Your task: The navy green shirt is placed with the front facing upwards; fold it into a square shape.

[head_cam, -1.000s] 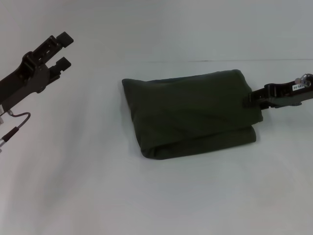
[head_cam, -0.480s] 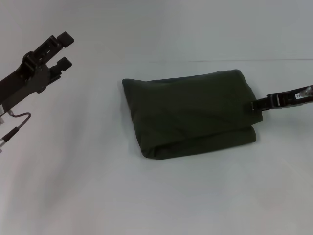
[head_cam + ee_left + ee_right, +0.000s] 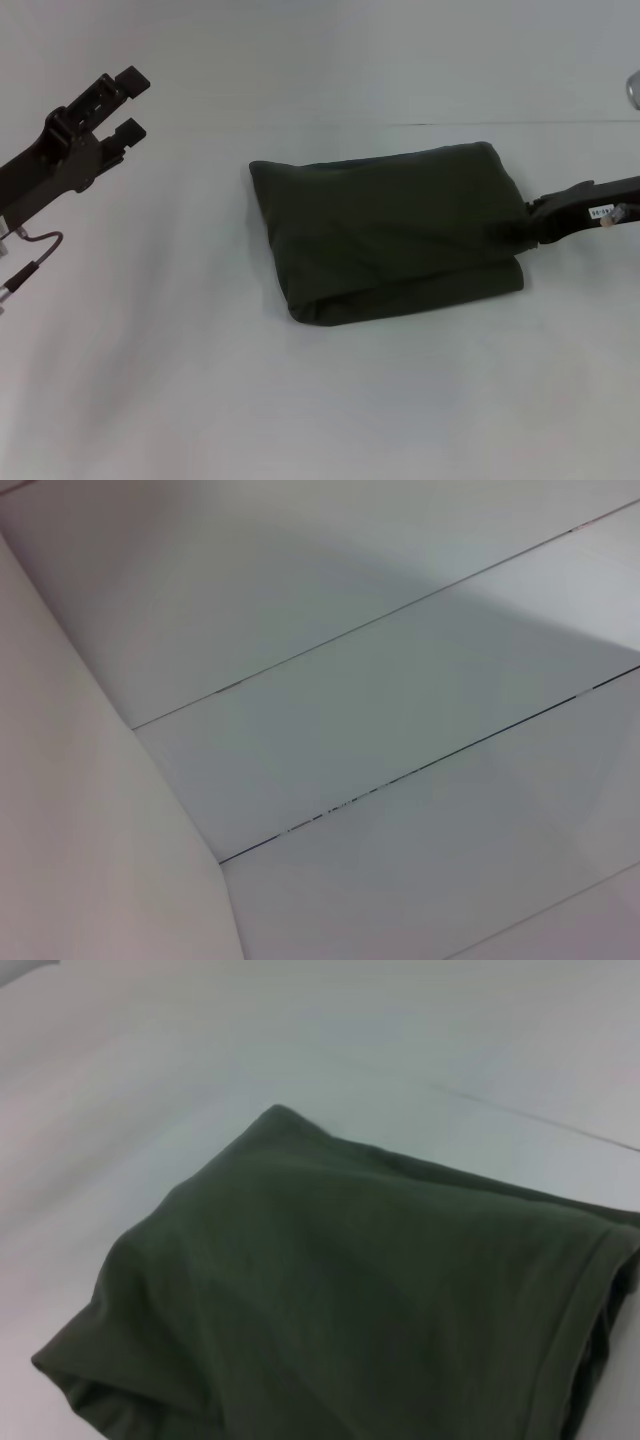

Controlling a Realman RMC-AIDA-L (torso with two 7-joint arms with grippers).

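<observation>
The navy green shirt (image 3: 390, 230) lies folded into a thick, roughly square bundle in the middle of the white table, plain dark green side up; no lettering or label shows. It fills the lower part of the right wrist view (image 3: 350, 1300). My right gripper (image 3: 533, 218) is low at the bundle's right edge, just above the cloth there. My left gripper (image 3: 132, 103) is open and empty, raised at the far left, well away from the shirt. The left wrist view shows only bare white surface.
The white table (image 3: 330, 400) spreads around the bundle on every side. A thin seam line (image 3: 560, 123) runs across the table behind the shirt. A cable (image 3: 35, 250) hangs from the left arm.
The right wrist has turned and drawn slightly right at the shirt's right edge. The shirt and the left arm have not moved.
</observation>
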